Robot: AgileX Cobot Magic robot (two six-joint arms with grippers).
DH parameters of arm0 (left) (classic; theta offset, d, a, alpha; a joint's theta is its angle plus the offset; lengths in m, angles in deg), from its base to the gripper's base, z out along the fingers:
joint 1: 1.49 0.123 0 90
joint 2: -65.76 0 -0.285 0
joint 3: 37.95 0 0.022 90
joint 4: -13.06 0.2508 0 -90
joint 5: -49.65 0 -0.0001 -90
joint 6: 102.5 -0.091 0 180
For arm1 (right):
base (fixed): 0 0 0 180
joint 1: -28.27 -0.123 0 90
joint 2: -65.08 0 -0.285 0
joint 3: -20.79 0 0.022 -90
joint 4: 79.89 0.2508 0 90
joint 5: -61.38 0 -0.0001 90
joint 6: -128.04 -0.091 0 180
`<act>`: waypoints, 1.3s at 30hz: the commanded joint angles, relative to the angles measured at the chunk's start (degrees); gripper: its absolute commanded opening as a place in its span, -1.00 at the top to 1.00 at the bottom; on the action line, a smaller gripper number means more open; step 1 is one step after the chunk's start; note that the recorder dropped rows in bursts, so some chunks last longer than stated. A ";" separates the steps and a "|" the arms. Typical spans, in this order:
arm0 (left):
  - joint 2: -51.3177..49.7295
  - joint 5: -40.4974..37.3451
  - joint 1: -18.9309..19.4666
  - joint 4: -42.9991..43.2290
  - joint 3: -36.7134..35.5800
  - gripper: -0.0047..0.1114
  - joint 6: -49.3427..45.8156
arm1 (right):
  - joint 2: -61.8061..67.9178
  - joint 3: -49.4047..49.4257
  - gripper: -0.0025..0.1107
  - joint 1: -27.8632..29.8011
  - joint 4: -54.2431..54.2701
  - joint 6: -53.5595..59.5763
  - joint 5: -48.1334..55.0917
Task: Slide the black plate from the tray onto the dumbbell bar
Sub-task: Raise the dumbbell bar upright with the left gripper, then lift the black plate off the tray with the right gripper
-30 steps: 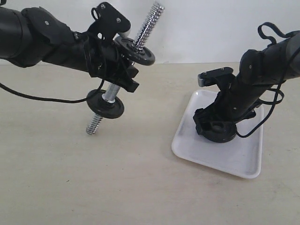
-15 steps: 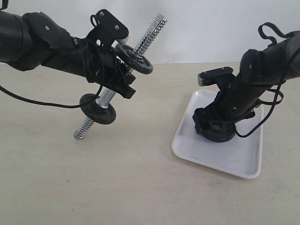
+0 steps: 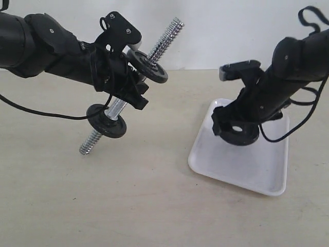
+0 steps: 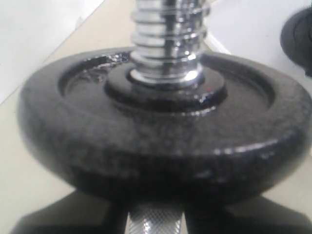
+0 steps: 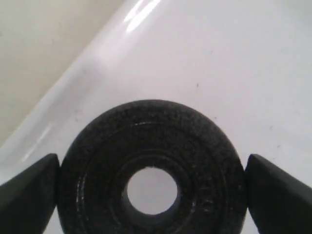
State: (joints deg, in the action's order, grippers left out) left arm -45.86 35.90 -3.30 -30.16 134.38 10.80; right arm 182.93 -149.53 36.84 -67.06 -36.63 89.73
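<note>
One change — your right gripper [image 5: 151,195], clamped across the black plate [image 3: 240,133], has lifted it just clear of the tray [image 3: 247,172] | left gripper [image 3: 128,88] clamped on the dumbbell bar [image 3: 167,32], tilted, two other discs [image 3: 148,66] aboard | plate well apart from the bar's upper end — pickup judged done, threading pending.

You have the tray [image 3: 247,170] at right, the black plate [image 3: 249,135] held over it; well left, the dumbbell bar [image 3: 165,36] slants raised.
</note>
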 commanded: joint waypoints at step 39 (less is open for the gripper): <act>2.50 -1.23 0.10 -2.36 1.90 0.85 0.65 | -29.99 -1.91 0.96 2.92 29.23 22.54 -11.67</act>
State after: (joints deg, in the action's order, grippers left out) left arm -45.86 31.39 -3.30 -28.95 134.38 9.71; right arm 156.21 -150.15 39.21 -41.89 -14.93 84.22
